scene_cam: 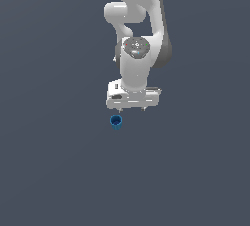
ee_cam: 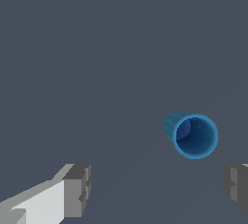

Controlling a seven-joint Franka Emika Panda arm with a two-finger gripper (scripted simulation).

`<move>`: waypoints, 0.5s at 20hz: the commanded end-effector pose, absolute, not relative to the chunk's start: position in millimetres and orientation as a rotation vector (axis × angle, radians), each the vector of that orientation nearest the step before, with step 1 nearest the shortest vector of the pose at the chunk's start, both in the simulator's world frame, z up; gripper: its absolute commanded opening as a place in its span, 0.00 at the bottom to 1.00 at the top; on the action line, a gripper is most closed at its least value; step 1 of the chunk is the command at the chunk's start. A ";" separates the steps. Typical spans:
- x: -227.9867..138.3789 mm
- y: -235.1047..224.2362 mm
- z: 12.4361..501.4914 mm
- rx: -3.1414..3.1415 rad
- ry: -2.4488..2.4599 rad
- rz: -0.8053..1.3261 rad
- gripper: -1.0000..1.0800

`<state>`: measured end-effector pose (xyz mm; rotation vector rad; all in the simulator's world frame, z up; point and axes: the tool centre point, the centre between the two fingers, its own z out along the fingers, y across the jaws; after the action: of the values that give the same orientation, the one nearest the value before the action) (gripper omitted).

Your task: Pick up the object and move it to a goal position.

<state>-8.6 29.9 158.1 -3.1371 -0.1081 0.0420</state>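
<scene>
- The pincer (scene_cam: 133, 108) hangs released, its two fingers spread wide and holding nothing; the wrist view shows dark pads (ee_cam: 77, 189) far apart, a spread that looks meant for straddling the target.
- The blue cup (scene_cam: 116, 122) rests on the grey surface (scene_cam: 53, 171), apart from the pincer, just off its end toward the exterior view's left.
- In the wrist view the cup (ee_cam: 193, 135) shows its darker hollow, not between the fingers, so the pincer probably needs re-centring before lowering.
- No goal marker is visible.
</scene>
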 end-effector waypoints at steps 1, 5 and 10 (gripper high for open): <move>-8.6 29.9 158.1 -3.137 -0.108 0.042 0.96; -7.8 36.1 163.1 -3.128 -0.103 0.038 0.96; -6.6 48.0 172.9 -3.111 -0.092 0.031 0.96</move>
<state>-6.8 45.5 170.8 -3.1150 -0.0949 0.0317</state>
